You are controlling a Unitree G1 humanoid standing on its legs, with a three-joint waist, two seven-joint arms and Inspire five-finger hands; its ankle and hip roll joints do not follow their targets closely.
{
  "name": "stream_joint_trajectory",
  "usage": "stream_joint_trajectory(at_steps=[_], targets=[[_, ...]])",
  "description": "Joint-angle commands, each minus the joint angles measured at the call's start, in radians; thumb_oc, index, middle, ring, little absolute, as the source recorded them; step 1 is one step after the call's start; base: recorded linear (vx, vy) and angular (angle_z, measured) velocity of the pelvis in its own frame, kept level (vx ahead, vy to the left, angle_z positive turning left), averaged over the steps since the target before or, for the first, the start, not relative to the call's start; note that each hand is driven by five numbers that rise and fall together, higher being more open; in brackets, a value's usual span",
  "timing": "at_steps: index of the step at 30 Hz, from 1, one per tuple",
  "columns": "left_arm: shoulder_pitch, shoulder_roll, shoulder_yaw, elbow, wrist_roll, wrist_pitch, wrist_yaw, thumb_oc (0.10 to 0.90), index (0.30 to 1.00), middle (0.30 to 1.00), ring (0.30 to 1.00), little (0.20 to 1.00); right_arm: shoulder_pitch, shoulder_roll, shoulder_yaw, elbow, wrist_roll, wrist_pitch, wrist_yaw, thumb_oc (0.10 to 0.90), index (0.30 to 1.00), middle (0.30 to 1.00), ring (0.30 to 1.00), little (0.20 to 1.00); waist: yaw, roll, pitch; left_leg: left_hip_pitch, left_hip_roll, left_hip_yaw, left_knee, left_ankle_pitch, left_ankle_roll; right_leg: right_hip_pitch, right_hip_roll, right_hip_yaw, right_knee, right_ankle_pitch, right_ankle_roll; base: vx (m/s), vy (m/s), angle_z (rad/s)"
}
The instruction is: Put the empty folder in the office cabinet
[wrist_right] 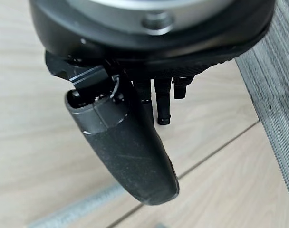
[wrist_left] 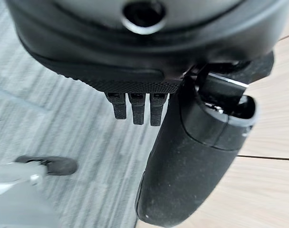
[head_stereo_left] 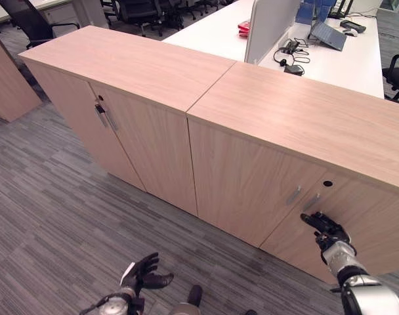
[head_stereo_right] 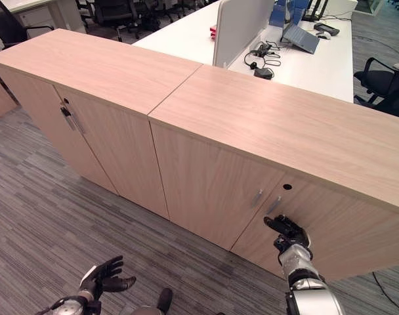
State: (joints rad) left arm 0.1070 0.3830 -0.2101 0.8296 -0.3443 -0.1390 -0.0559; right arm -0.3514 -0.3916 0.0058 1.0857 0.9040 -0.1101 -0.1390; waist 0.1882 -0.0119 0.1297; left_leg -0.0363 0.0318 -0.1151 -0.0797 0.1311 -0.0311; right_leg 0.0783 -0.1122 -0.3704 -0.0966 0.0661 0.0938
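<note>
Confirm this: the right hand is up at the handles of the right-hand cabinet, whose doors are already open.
Not quite. The right hand is just below the handles of the right-hand cabinet, but its doors are shut, flush with the front, as the left eye view shows.

I face two office cabinets (head_stereo_left: 252, 164) standing side by side on carpet (head_stereo_left: 55, 223). Behind them stands a desk (head_stereo_left: 212, 29) carrying a divider panel (head_stereo_left: 268, 26) and a laptop (head_stereo_left: 329, 34). My right hand (head_stereo_left: 327, 230) is just before the right cabinet's door handle (head_stereo_left: 310, 203); my left hand (head_stereo_left: 142, 274) hangs over the carpet.
</note>
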Motion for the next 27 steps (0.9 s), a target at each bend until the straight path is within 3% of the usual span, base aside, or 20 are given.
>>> stream_joint_trajectory(at_steps=[1,7,14,19,27], targets=[[-0.041,0.006,-0.014,0.010,0.049,-0.056,-0.011,0.800,0.900,0.900,0.900,0.900,-0.030,0.083,0.064,-0.185,-0.052,-0.105,0.136,0.800,0.900,0.900,0.900,0.900,0.014,-0.025,-0.084,0.103,-0.036,0.069,-0.008,-0.164,0.008,0.075,-0.035,0.011,0.011,-0.092,0.058,-0.01,-0.036,-0.13],[-0.027,-0.032,0.030,0.030,0.078,-0.057,-0.003,0.800,0.900,0.900,0.900,0.900,0.236,0.171,0.171,-0.265,-0.194,-0.063,0.198,0.800,0.900,0.900,0.900,0.900,-0.053,-0.009,-0.080,0.119,-0.023,0.123,-0.008,-0.170,0.000,0.064,-0.033,0.045,0.009,-0.089,0.054,-0.02,-0.028,-0.20],[-0.033,-0.057,0.057,0.055,0.079,-0.058,0.005,0.800,0.900,0.900,0.900,0.900,0.423,0.159,0.226,-0.378,-0.313,-0.038,0.257,0.800,0.900,0.900,0.900,0.900,-0.136,0.002,-0.070,0.118,-0.008,0.187,-0.008,-0.162,-0.012,0.039,-0.025,0.091,0.009,-0.081,0.051,-0.05,-0.032,-0.38],[-0.033,-0.069,0.040,0.068,0.105,-0.053,0.000,0.800,0.900,0.900,0.900,0.900,0.445,0.143,0.227,-0.403,-0.314,-0.036,0.267,0.800,0.900,0.900,0.900,0.900,-0.176,0.010,-0.070,0.131,-0.001,0.229,-0.008,-0.168,-0.015,0.031,-0.021,0.121,0.009,-0.074,0.050,-0.03,-0.024,-0.27],[-0.040,-0.079,0.029,0.060,0.077,-0.048,-0.011,0.800,0.900,0.900,0.900,0.900,0.401,0.142,0.239,-0.367,-0.331,-0.035,0.252,0.800,0.900,0.900,0.900,0.900,-0.194,0.025,-0.068,0.158,0.011,0.282,-0.008,-0.177,-0.014,0.025,-0.011,0.171,0.009,-0.071,0.049,-0.01,-0.012,-0.28]])
